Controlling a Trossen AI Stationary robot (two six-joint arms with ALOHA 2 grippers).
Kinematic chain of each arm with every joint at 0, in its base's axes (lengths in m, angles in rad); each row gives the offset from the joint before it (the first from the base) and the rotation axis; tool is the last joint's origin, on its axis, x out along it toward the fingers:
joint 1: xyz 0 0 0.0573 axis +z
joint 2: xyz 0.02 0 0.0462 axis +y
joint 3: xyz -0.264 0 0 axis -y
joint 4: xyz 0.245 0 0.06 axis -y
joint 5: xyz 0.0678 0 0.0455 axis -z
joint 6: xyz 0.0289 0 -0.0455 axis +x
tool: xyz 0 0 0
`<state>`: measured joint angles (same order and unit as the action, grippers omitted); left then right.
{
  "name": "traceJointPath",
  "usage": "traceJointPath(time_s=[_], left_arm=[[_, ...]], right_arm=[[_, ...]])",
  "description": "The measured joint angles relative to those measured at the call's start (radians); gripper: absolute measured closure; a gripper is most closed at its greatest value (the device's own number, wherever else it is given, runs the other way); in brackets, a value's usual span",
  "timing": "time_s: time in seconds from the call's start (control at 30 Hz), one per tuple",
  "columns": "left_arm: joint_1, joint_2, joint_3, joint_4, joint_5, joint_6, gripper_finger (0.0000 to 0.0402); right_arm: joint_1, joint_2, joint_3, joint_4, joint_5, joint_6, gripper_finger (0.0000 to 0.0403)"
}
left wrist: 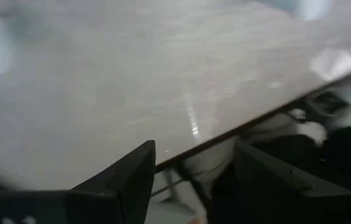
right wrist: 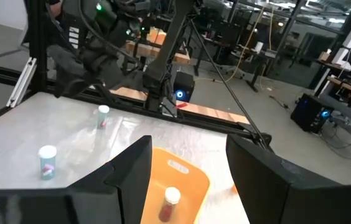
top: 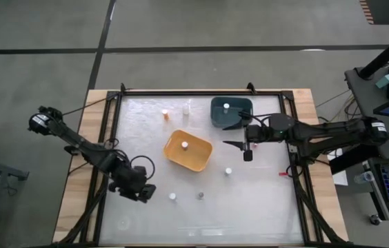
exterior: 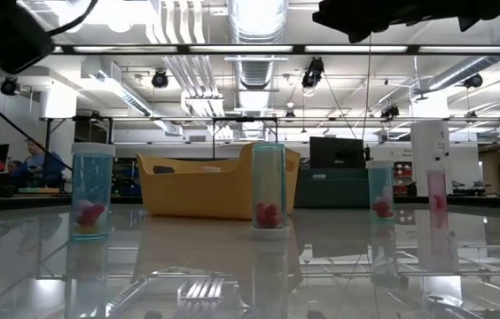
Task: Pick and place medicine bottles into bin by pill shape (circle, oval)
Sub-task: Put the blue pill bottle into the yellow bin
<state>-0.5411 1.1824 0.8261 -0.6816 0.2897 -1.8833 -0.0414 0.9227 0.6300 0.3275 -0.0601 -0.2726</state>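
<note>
The orange-yellow tub point(top: 188, 150) stands mid-table with one white-capped bottle point(top: 184, 145) upright inside it. The dark teal tub point(top: 231, 110) stands behind it with one bottle point(top: 226, 106) inside. Loose bottles stand upright on the table: an orange one point(top: 165, 114), a pale one point(top: 186, 108), a white-capped one point(top: 228, 171), another point(top: 172, 196) and a grey one point(top: 199, 195). My right gripper point(top: 227, 136) is open and empty, raised between the two tubs; its wrist view point(right wrist: 188, 146) looks over the yellow tub point(right wrist: 185, 180). My left gripper point(top: 147, 193) is open and empty at the near left point(left wrist: 194, 152).
A black frame point(top: 112, 138) runs round the table top. In the low view, bottles point(exterior: 91, 190) point(exterior: 269, 190) point(exterior: 380, 199) stand in front of the yellow tub point(exterior: 206, 186). Bare table lies at the near edge and far right.
</note>
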Motion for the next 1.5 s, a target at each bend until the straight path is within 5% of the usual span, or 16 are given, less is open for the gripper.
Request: traceJointPath(time_s=[0.17,0.43,1.5], left_arm=[[-0.004,-0.009,0.000,-0.218,0.078,-0.015,0.0201],[-0.003,0.005,-0.002,-0.365,-0.022,0.108,0.0201],[-0.002,0.171,-0.017,-0.348,-0.109,0.274,0.0222]], right_arm=[[0.000,0.022,0.000,0.007,0.000,-0.008,0.0204],[0.000,0.057,0.000,0.035,0.001,-0.016,0.0204],[0.000,0.069,0.000,0.050,0.002,-0.016,0.0204]])
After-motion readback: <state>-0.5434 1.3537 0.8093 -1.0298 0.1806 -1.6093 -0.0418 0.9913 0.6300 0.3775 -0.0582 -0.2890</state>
